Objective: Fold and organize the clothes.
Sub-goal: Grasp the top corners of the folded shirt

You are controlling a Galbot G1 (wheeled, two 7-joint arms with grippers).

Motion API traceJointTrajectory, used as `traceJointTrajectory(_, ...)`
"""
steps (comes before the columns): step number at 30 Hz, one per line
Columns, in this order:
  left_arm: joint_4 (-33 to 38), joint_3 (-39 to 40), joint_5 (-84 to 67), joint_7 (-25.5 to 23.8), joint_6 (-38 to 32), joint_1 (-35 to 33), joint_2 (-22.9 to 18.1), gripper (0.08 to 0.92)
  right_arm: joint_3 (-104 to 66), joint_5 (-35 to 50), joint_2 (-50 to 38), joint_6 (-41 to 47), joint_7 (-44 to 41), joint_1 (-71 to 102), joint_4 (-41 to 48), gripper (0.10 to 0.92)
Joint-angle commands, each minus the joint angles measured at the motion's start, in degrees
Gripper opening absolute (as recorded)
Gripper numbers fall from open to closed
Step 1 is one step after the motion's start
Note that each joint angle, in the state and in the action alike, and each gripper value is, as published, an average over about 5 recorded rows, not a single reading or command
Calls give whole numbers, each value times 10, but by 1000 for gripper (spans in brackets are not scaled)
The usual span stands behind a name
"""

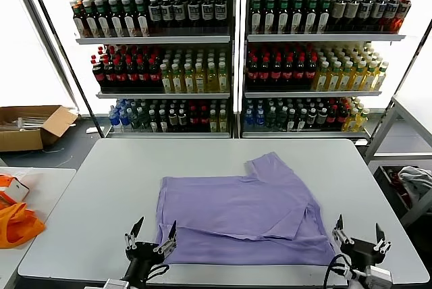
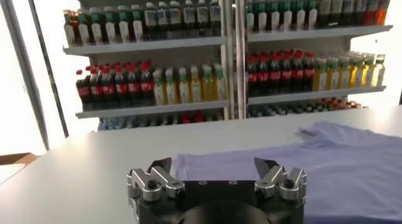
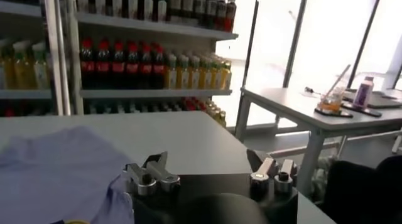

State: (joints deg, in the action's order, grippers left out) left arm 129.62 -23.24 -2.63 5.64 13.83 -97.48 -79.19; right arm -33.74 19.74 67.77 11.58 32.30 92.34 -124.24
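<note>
One soft lavender short-sleeved T-shirt (image 1: pixel 243 208) lies partly folded on the pale grey surface (image 1: pixel 101 188); no writing readable. Left tool (image 1: pixel 154 235) and right tool (image 1: pixel 360 234) hover empty, fingers apart.

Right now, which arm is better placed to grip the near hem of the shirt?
Probably the left. The left gripper is open, right at the near-left corner of the lavender T-shirt. The right gripper, also open, sits just past its near-right corner, off the cloth.
</note>
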Motion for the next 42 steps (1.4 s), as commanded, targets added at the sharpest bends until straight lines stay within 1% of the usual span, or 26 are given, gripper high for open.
traceJointTrajectory(1, -54, -10, -11, -62, 10, 144, 13, 821, -35, 12, -20, -22, -144, -157, 102, 822)
traceJointTrajectory(3, -72, -9, -19, -84, 23, 167, 34, 822, -31, 16, -40, 8, -207, -196, 123, 823)
traceJointTrajectory(5, -95, -2, -33, -98, 31, 191, 62, 823, -21, 7, -67, 41, -290, -236, 153, 823)
traceJointTrajectory(8, -131, 20, -52, -102, 38, 219, 105, 823, 4, -19, -104, 72, -397, -305, 203, 823)
traceJointTrajectory(11, -157, 33, -75, -104, 49, 246, 138, 823, 51, -27, -134, 93, -457, -377, 243, 823)
traceJointTrajectory(13, -172, 36, -98, -103, 59, 267, 151, 822, 88, -25, -149, 103, -480, -419, 268, 823)
traceJointTrajectory(18, -209, 42, -145, -95, 81, 308, 174, 823, 155, 3, -149, 142, -505, -492, 337, 823)
traceJointTrajectory(20, -227, 46, -155, -84, 92, 322, 180, 823, 169, 17, -142, 151, -512, -508, 359, 823)
traceJointTrajectory(24, -262, 59, -167, -56, 111, 348, 182, 822, 196, 22, -121, 177, -477, -530, 393, 823)
traceJointTrajectory(28, -293, 75, -169, -41, 125, 373, 178, 823, 215, 22, -91, 214, -443, -554, 432, 823)
traceJointTrajectory(35, -338, 91, -183, -41, 137, 402, 183, 823, 231, 37, -40, 217, -447, -592, 491, 823)
traceJointTrajectory(39, -346, 92, -196, -43, 140, 413, 182, 823, 234, 35, -22, 217, -463, -598, 510, 823)
traceJointTrajectory(42, -347, 92, -201, -44, 140, 415, 182, 822, 228, 36, -10, 218, -459, -600, 524, 823)
